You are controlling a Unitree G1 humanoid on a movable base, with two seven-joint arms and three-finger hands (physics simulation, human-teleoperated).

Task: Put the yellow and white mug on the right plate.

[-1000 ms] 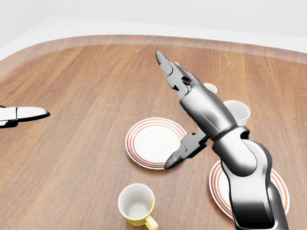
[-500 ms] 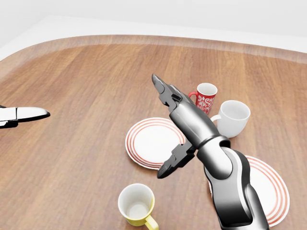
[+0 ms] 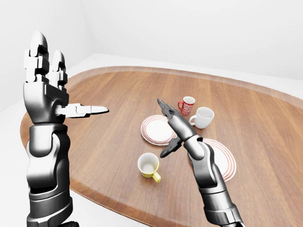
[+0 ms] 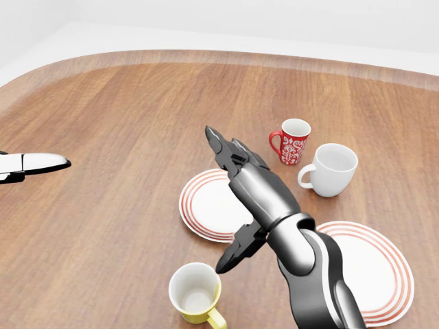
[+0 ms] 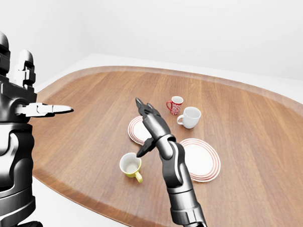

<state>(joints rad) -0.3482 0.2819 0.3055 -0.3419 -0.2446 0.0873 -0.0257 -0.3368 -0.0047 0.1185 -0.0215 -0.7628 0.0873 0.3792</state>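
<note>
The yellow and white mug (image 4: 195, 293) stands upright and empty near the bottom edge of the head view, handle toward the lower right. My right hand (image 4: 222, 201) is open over the table just above and right of it, fingers stretched over the left plate (image 4: 206, 203), thumb tip close above the mug's rim, not touching. The right plate (image 4: 379, 271), white with red rings, lies bare at the lower right, partly behind my forearm. My left hand (image 3: 67, 82) is raised at the left of the left-eye view, open and empty.
A red patterned mug (image 4: 293, 140) and a larger white mug (image 4: 334, 168) stand above the right plate. The round wooden table (image 4: 103, 226) has its curved edge along the top and left of the head view.
My right arm has swung left and down in the head view, toward the yellow mug, uncovering the red mug, the white mug and most of the right plate. The left hand has stayed put.
</note>
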